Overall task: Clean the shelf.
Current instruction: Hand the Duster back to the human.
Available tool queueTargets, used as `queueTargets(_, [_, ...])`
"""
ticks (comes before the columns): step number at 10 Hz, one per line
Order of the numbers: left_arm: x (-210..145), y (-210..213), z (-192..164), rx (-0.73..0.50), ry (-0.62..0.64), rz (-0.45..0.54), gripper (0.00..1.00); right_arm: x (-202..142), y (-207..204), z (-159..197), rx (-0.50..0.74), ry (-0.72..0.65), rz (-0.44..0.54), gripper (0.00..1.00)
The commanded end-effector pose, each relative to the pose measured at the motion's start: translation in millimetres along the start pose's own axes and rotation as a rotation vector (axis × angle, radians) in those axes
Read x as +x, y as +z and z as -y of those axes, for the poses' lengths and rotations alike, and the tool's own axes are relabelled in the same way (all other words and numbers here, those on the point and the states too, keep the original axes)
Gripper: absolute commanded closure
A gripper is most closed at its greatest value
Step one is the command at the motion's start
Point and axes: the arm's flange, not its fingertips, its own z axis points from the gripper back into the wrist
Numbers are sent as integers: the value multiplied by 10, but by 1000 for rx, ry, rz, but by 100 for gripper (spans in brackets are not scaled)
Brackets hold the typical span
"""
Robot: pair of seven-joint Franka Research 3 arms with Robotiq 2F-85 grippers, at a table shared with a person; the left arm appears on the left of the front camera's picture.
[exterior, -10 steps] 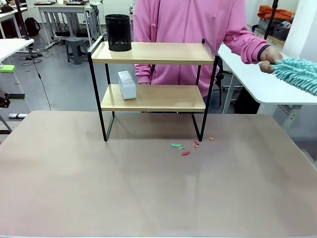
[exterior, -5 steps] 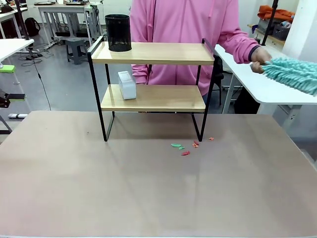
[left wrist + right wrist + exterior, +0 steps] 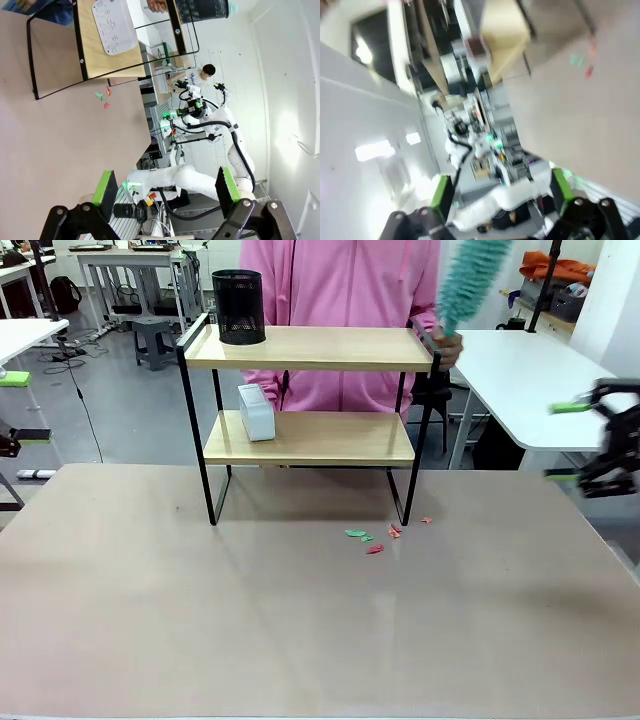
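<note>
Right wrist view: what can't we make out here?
- Right wrist view: motion blur smears the shelf and the scraps; their shapes are unreadable.
- Front view: duster top cut off by the picture's upper edge.
- Front view: right claw blurred, arm cut off by the right edge.
- Front view: scraps too small to identify.

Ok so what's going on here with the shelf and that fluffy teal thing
A person in a pink hoodie stands behind the shelf, holding a teal duster raised above its right end in one hand. A black mesh cup sits on the top board and a white box on the lower one. Small red and green scraps lie on the table by the shelf's front right leg. The right pincer hangs open off the table's right edge, holding nothing; the left pincer is open too.
</note>
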Motion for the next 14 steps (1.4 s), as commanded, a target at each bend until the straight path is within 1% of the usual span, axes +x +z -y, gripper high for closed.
queueTargets(1, [-10, 33, 9, -9, -17, -9, 0, -213, -693, 108, -61, 37, -184, 0])
queueTargets(2, [-10, 33, 9, -9, -17, -9, 0, -258, -828, 120, -65, 90, -193, 0])
queueTargets(3, [-10, 33, 9, -9, -17, -9, 0, -220, -814, 104, -11, 94, -133, 0])
queueTargets(4, [-10, 33, 9, -9, -17, -9, 0, -158, -745, 8, -70, 29, -185, 0])
queueTargets(14, [-10, 33, 9, -9, -17, -9, 0, -158, -745, 8, -70, 29, -185, 0])
